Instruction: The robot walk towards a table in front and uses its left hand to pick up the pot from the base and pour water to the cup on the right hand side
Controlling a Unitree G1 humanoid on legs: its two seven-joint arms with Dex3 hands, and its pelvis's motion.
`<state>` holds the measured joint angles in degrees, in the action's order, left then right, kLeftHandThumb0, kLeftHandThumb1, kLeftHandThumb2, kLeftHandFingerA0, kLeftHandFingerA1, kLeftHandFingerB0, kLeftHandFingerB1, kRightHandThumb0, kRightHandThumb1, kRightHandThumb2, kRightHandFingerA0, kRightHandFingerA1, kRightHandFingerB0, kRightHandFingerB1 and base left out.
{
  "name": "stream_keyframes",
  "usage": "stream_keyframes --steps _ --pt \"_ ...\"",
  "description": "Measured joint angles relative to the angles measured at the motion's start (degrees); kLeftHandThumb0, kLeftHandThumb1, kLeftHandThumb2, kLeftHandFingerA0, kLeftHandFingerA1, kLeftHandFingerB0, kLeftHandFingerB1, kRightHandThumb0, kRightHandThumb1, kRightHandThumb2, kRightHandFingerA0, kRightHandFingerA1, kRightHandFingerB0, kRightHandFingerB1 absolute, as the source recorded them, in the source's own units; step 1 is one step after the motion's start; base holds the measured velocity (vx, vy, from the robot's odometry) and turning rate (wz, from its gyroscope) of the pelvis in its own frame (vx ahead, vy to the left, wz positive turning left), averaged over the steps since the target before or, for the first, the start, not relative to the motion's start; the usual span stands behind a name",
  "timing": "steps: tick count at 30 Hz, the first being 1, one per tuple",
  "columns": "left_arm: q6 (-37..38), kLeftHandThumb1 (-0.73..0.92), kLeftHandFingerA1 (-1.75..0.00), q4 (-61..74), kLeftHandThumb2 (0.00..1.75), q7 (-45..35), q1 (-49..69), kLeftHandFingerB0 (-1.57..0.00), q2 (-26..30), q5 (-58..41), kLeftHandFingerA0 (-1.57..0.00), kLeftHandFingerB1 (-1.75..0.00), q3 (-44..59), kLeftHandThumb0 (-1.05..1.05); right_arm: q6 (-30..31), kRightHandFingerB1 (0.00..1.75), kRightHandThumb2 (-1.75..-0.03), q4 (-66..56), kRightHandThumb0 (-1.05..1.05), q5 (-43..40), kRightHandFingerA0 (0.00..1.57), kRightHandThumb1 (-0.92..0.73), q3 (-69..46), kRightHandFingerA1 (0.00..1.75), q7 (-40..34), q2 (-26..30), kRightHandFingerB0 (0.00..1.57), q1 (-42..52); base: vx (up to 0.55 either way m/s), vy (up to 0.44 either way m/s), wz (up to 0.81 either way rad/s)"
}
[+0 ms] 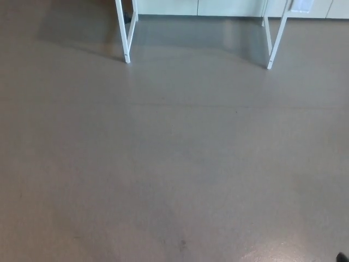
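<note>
While my head camera tilts down, nearly all I see is floor (174,164): a smooth, matte grey-brown surface with a faint sheen, lightly mottled, crossed by a thin straight seam running left to right about a third of the way down. A small dark speck sits on it right of centre, and a dull smudge lies low in the middle.

Along the top edge stand two white table legs (126,38), slim, square-sectioned metal, each a pair of bars meeting toward the foot in a narrow V; the second one (272,41) is at the right. Behind them runs a pale wall base or cabinet front (196,6), flat and glossy, with soft shadow pooled on the floor beneath.

Neither of my hands shows, so I cannot tell whether they are released or clenched. The pot and cup are out of sight, above the frame. A tiny black shape (342,256) pokes in at the bottom right corner; I cannot tell what it is.
</note>
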<state>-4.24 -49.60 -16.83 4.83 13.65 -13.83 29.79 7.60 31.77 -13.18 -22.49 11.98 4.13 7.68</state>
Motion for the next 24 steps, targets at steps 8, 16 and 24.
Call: stream_keyframes --steps 8,16,24 --pt "-1.81 0.66 -0.37 0.06 0.59 -6.07 -1.21 -0.24 0.77 -6.26 -0.19 -0.31 7.13 0.0 4.59 0.18 -0.62 -5.69 -0.33 -7.71 0.09 -0.74 -5.97 0.28 3.04 -2.3 0.0 -0.21 0.01 0.01 0.01" --pt "-3.88 0.65 -0.37 -0.47 0.59 -11.52 -1.67 -0.23 1.59 -11.17 -0.21 -0.3 9.33 0.02 9.91 0.2 -0.64 -8.79 -0.29 -13.56 0.1 -0.73 -8.11 0.32 4.36 -3.17 0.0 -0.2 0.12 -0.268 0.14" --pt "-4.96 0.62 -0.36 0.41 0.58 -13.52 -1.09 -0.27 1.42 -12.76 -0.21 -0.31 8.94 -0.01 11.57 0.25 -0.61 -9.48 -0.33 -15.47 0.11 -0.73 -8.21 0.32 4.36 -2.59 0.0 -0.39 0.24 -0.093 -0.03"
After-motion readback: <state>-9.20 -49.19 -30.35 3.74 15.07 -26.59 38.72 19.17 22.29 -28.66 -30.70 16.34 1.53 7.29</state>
